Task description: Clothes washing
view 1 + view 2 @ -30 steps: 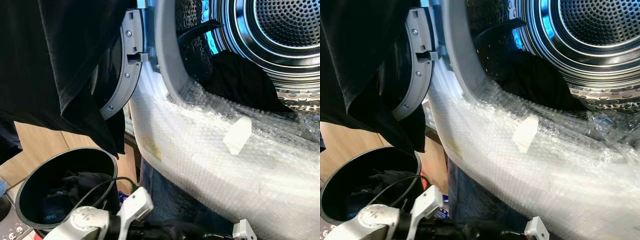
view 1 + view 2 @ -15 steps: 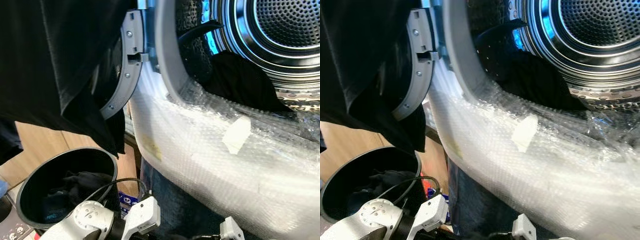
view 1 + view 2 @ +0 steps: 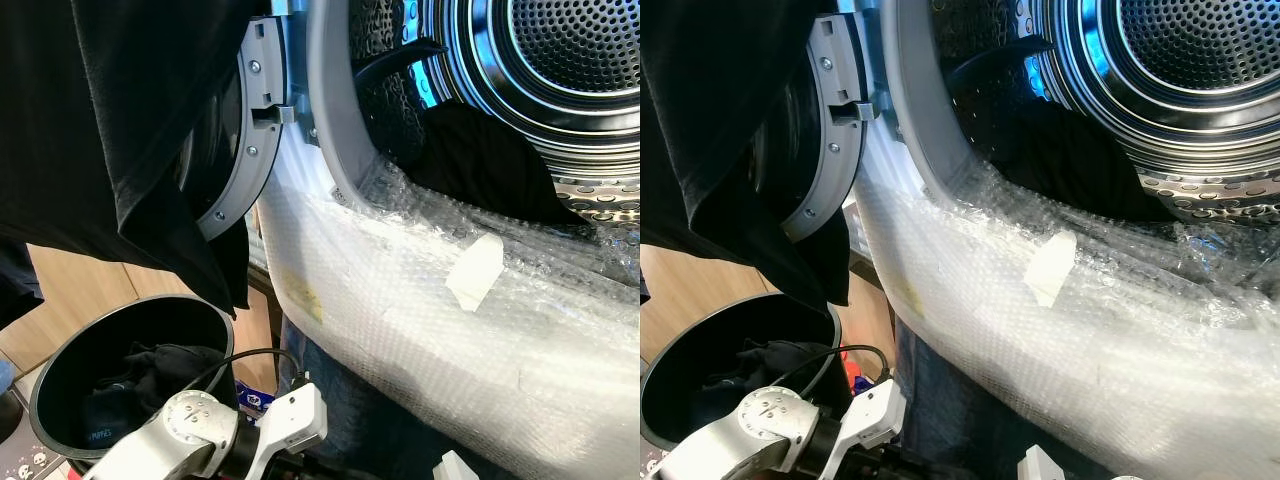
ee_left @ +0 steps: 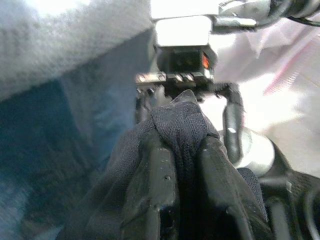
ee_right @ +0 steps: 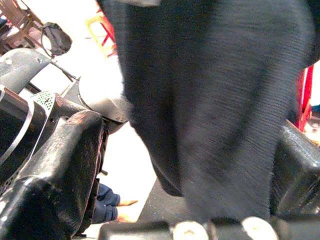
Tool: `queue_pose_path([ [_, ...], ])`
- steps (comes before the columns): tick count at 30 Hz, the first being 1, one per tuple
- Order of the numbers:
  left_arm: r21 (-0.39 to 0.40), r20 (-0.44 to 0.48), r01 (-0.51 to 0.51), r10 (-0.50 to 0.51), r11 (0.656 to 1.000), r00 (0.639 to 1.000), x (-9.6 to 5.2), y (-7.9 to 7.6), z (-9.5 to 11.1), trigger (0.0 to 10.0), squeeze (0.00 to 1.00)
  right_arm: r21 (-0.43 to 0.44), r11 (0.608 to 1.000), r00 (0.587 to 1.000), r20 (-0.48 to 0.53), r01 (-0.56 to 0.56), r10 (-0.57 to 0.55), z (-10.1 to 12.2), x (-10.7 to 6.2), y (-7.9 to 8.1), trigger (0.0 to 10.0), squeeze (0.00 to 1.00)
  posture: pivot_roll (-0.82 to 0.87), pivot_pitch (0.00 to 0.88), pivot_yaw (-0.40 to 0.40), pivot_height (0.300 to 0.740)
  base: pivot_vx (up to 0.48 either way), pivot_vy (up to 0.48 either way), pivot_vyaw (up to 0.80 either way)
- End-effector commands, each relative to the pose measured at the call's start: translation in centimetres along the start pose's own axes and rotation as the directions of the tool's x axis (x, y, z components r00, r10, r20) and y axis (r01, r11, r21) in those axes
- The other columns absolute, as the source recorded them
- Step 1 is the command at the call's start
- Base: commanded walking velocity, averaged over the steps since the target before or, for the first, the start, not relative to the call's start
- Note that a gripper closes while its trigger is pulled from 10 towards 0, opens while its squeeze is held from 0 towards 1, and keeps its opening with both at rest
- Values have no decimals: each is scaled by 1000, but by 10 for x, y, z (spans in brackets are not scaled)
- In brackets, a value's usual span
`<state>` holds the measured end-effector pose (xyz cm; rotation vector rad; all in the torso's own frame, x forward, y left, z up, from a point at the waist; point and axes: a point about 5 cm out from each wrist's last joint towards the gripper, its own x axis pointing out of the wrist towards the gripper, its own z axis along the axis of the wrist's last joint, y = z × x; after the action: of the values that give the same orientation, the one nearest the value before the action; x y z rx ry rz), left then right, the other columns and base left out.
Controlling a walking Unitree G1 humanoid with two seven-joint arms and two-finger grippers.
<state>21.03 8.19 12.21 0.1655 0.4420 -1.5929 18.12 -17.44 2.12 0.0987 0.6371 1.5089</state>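
A washing machine (image 3: 400, 300), its front wrapped in bubble wrap (image 3: 420, 330), holds a dark garment (image 3: 480, 160) at the drum's mouth. A black bucket (image 3: 60, 380) below holds more dark clothes. The left hand (image 4: 182, 150) pinches black knit cloth (image 4: 182, 125); the right hand (image 5: 175, 165) straddles dark ribbed fabric (image 5: 215, 100), grip uncertain. No writing is legible.

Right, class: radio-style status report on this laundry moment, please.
Left gripper shut on dark garment, low by the washer front. Right gripper open around hanging dark cloth. Drum open, bubble wrap over the lip.
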Motion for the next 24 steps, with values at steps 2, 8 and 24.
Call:
queue_pose_path([
  [2,46,0,-37,37,998,999,2,8,5,0,0,-41,999,1000,2,-19,19,7,1,0,10000,1000,103,0,-16,740,0,0,0],
  [8,69,43,8,-11,998,999,22,11,16,0,0,-26,994,993,59,101,-100,12,8,-13,10000,1000,98,0,-16,740,0,0,0],
  [24,69,72,-18,13,997,997,39,13,20,0,0,75,985,981,106,156,-164,10,8,-10,10000,0,88,0,-12,740,0,0,0],
])
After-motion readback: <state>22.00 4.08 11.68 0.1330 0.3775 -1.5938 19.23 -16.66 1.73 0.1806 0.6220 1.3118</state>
